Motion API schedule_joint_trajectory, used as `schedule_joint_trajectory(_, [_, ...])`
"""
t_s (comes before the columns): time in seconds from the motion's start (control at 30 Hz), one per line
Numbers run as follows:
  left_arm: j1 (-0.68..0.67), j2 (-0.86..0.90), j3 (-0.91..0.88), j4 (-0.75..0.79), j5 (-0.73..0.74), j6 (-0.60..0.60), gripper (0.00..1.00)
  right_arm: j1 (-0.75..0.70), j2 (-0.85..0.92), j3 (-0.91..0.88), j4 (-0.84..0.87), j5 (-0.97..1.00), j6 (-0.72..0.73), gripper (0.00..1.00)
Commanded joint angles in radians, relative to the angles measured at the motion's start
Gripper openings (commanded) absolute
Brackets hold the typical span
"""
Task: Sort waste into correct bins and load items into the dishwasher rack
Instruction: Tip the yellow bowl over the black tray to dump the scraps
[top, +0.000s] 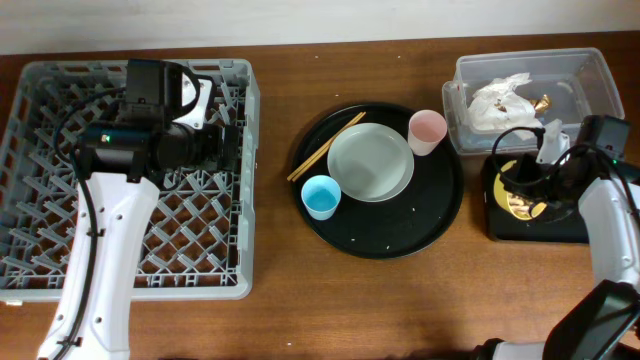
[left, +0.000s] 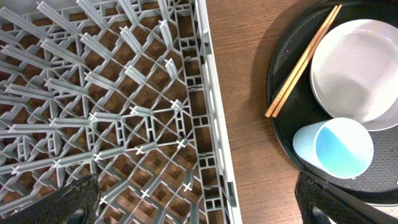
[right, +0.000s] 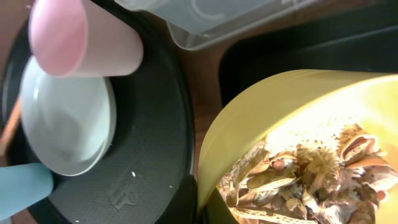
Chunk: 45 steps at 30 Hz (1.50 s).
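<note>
My right gripper (right: 202, 200) is shut on the rim of the yellow bowl (right: 267, 112), which is tilted over the flat black tray (top: 560, 232). Brownish food scraps (right: 311, 168) lie inside the bowl. In the clear tub (top: 530, 60) behind it lies crumpled white tissue (top: 500, 100). The pale green plate (top: 370, 160), pink cup (top: 427, 130), light-blue cup (top: 321, 196) and chopsticks (top: 325, 147) rest on the round black tray (top: 420, 225). My left gripper (left: 199, 208) hangs open over the right edge of the grey dishwasher rack (top: 40, 200), holding nothing.
Bare wooden table lies between the rack and the round tray. In the left wrist view the light-blue cup (left: 336, 146) sits just ahead of my right-hand finger (left: 336, 202). The right arm (top: 610, 230) runs along the table's right edge.
</note>
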Motion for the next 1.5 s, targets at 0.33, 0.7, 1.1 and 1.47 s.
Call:
schedule_joint_trajectory(0.33, [0.003, 0.002, 0.021, -0.001, -0.003, -0.006, 0.99, -0.160, 0.007, -0.029, 0.005, -0.243, -0.106, 0.04])
schedule_joint_trajectory(0.7, [0.003, 0.001, 0.021, -0.001, -0.003, -0.006, 0.99, -0.298, 0.090, -0.032, 0.023, -0.560, -0.192, 0.04])
schedule_joint_trajectory(1.1, [0.003, 0.002, 0.021, -0.001, -0.003, -0.006, 0.99, -0.453, 0.222, -0.032, -0.007, -0.997, -0.425, 0.04])
schedule_joint_trajectory(1.47, [0.003, 0.002, 0.021, -0.001, -0.003, -0.006, 0.99, -0.453, 0.222, -0.032, 0.059, -1.104, -0.460, 0.04])
